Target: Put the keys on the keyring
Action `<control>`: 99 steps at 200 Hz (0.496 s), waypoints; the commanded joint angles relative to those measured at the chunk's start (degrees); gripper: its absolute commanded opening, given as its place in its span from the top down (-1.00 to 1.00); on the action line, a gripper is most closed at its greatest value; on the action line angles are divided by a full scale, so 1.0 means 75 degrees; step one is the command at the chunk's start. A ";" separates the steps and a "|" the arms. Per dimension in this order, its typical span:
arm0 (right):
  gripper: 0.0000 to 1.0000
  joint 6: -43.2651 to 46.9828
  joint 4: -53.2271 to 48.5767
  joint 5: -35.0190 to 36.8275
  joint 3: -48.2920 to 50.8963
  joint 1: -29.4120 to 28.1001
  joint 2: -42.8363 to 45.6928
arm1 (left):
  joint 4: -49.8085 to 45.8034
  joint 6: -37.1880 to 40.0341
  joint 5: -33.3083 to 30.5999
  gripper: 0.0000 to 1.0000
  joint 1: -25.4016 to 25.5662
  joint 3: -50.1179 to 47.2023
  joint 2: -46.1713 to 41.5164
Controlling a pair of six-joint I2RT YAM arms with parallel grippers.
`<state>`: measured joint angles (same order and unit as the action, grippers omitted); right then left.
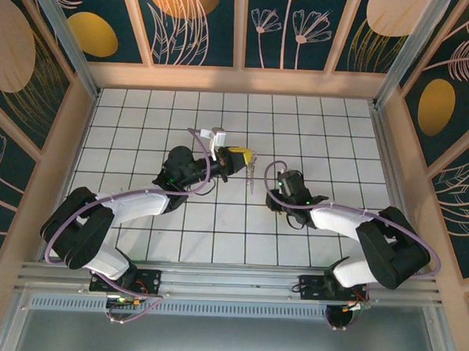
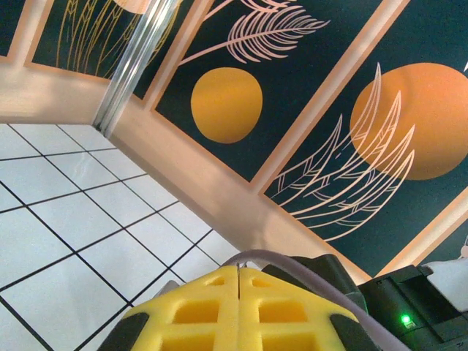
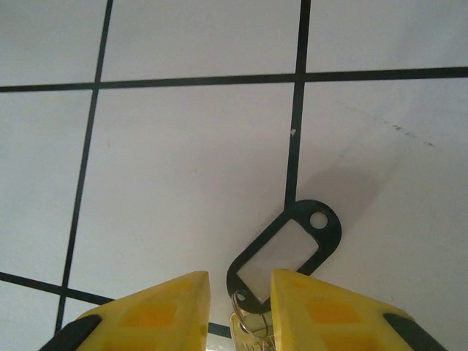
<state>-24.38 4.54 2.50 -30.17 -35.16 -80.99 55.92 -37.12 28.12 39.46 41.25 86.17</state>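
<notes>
A: Where is the small key bunch [image 3: 285, 252], black-framed plastic tag on silvery loops, being seen?

B: Between the right gripper's [image 3: 240, 285] parted fingers; whether it is being pinched cannot be told. Light, stiff, slippery: its flat tag is being favoured. The left gripper [image 2: 238, 274] is being pressed together.

White tiled table [image 1: 144, 108]; floral wall panels [image 1: 195, 24]

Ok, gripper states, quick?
Left gripper: shut; hold cannot be told.
Right gripper: fingers apart around black tag; grip cannot be told.

Yellow fingers [image 3: 153, 307], black-rimmed tag [image 3: 287, 252] (white window), white floor [image 3: 183, 161] gridded black.
</notes>
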 commanded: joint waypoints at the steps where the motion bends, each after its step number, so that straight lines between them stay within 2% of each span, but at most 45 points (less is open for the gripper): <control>1: 0.46 0.0227 -0.0242 0.0349 -0.0151 -0.0081 -0.0089 | 0.0349 -0.0072 0.0133 1.00 0.0051 0.0265 0.0007; 99: 0.60 0.0298 -0.0203 0.0299 -0.0080 -0.0078 -0.0146 | 0.0439 -0.0145 0.0234 1.00 0.0052 0.0395 0.0194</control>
<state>-22.94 3.97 3.66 -30.17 -35.27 -81.34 55.94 -37.63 28.51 39.46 42.54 87.18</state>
